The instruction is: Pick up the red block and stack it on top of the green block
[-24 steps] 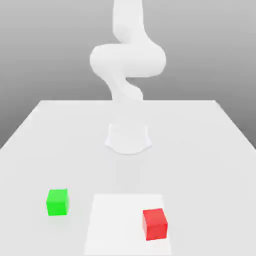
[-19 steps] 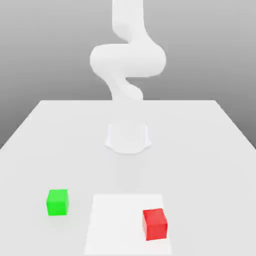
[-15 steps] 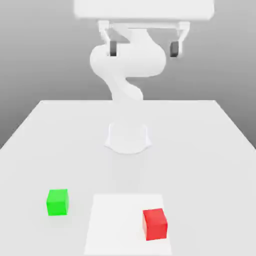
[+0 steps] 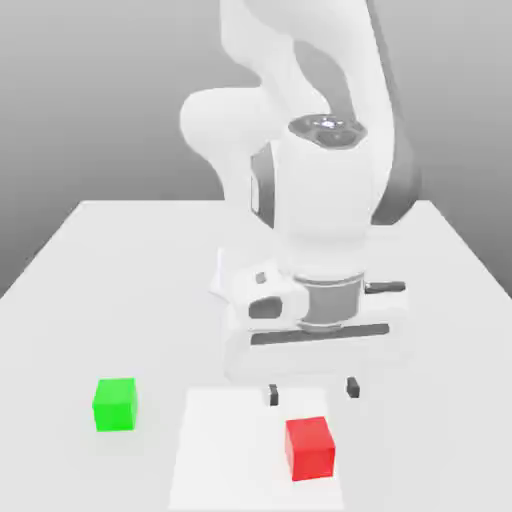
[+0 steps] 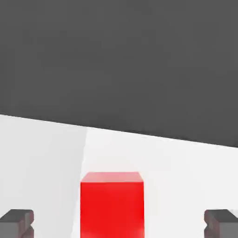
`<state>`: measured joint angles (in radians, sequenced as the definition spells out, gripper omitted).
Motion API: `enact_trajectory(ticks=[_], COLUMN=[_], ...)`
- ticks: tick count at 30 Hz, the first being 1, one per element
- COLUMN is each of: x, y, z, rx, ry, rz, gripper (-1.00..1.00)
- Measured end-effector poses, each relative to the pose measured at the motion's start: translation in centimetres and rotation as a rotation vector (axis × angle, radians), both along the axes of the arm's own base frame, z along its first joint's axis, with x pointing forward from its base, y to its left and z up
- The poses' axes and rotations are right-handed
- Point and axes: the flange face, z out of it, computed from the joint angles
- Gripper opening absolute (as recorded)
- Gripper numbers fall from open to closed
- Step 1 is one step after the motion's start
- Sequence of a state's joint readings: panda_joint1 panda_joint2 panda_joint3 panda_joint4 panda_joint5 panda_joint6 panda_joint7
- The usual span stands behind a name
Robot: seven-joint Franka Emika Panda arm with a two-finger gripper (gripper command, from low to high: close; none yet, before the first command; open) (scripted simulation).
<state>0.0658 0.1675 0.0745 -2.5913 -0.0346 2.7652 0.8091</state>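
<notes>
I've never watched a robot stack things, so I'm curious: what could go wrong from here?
The open fingers hang above the red block. In the hand view the block sits nearer one finger, so coming down off-centre might nudge it. Later, the green block is small, so a slightly misplaced red block could topple off.

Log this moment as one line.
fingers: open, empty | red block: on white patch, below fingers | green block: on table | not stacked
</notes>
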Motion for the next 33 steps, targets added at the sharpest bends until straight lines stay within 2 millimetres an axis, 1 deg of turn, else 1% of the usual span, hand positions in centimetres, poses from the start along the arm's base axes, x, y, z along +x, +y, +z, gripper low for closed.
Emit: enact_trajectory(ticks=[3,4,9,10,11,13,16,17,18,19,20,22,26,28,29,30,31,33], x=[-0.1,-0.2,-0.2,-0.3,-0.2,-0.2,-0.2,-0.3,-0.4,-0.5,-0.8,-1.8,-4.9,-6.9,-8.0,-8.8,-9.0,-9.1], y=[0.0,0.0,0.0,0.0,0.0,0.0,0.0,-0.9,-2.7,-4.8,-7.3,-12.1,-19.8,-23.1,-24.5,-25.5,-25.8,-26.0], z=[-3.6,-4.8,-4.8,-5.3,-5.0,-3.3,0.0,0.8,1.2,1.6,2.0,2.6,3.8,4.2,4.5,4.4,3.9,2.2], rx=[0.0,0.0,-0.001,-0.001,-0.001,-0.001,-0.001,-0.003,-0.007,-0.011,-0.014,-0.017,-0.015,-0.008,-0.004,0.001,0.003,0.005], ry=[0.007,0.007,0.007,0.007,0.007,0.007,0.007,0.007,0.006,0.006,0.005,0.004,0.002,0.003,0.004,0.005,0.005,0.005], rz=[0.0,0.001,0.001,0.001,0.001,0.001,0.001,-0.035,-0.109,-0.194,-0.291,-0.487,-0.854,-1.031,-1.118,-1.184,-1.211,-1.229], gripper=[0.0,-1.0,-1.0,-1.0,-1.0,-1.0,-1.0,-1.0,-1.0,-1.0,-1.0,-1.0,-1.0,-1.0,-1.0,-1.0,-1.0,-1.0])
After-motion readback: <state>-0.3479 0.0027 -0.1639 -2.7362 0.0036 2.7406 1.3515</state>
